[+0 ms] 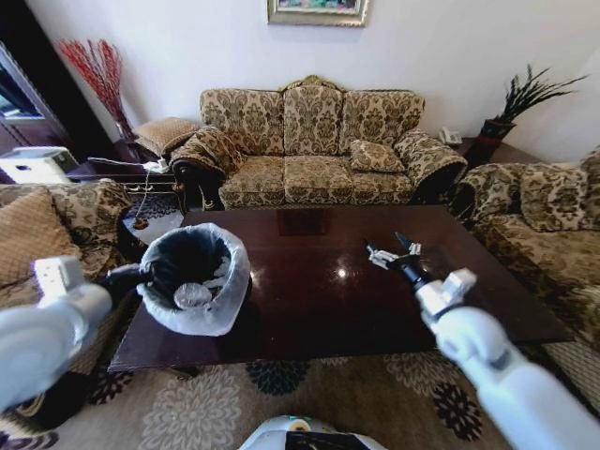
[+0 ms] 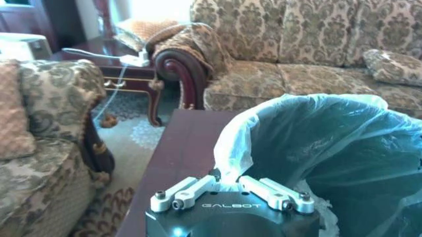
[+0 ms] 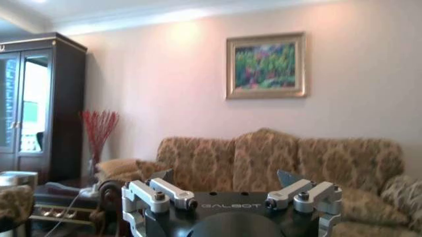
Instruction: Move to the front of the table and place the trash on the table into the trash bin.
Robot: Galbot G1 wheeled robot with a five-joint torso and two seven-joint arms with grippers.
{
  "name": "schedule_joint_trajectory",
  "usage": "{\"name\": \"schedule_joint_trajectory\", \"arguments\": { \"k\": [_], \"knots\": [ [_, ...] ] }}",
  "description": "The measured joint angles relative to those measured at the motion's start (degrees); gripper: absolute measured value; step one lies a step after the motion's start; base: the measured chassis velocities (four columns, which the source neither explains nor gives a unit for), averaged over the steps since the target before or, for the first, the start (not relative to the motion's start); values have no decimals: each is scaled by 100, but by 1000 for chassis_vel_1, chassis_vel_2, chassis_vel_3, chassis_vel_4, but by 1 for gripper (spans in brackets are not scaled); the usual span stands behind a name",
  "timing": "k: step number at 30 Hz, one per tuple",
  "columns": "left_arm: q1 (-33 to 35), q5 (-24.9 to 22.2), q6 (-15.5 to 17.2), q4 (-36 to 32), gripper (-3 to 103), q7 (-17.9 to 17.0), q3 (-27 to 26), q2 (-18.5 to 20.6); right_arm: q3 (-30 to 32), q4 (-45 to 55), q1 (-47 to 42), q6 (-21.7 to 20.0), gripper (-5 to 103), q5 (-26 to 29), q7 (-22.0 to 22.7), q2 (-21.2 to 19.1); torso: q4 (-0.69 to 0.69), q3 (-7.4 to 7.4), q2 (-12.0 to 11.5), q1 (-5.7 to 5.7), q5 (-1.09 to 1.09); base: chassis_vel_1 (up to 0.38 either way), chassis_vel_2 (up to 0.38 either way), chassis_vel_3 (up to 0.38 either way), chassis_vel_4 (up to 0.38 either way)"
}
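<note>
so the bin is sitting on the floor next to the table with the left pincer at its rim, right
Not quite. The bin is held up over the table, at its left end, not on the floor; the head view shows this. The left pincer is indeed at its rim, closed on the bag's edge.

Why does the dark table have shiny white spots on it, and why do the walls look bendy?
Head view: the glossy table mirrors the room's light as small glare spots near the right gripper, and the wide lens curves the room's edges. Left wrist view: bright light washes out the top, behind the trash bin that the left gripper grips.
</note>
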Motion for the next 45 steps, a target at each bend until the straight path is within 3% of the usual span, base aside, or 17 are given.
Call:
{"name": "schedule_joint_trajectory", "arguments": {
  "k": [5,11,21,34,45],
  "knots": [
    [179,260,-49,-141,0,99,-2,-332,258,235,-619,598,100,-802,0,346,-4,0,0,0,4,0,0,0,0],
    [253,374,-51,-142,0,99,123,-569,349,289,-937,846,100,-844,1,542,-1,1,0,2,-1,0,0,0,0],
    [293,478,-54,-135,0,102,272,-810,316,195,-1047,975,100,-855,1,613,-2,2,0,4,2,92,-110,-111,104],
    [203,713,-83,-125,0,147,437,-1210,52,61,-888,1013,100,-882,1,617,0,1,0,0,2,287,-275,-276,287],
    [203,721,-87,-125,0,154,441,-1219,42,53,-879,1017,100,-885,1,619,-2,0,2,-2,2,187,-185,-180,177]
  ]
}}
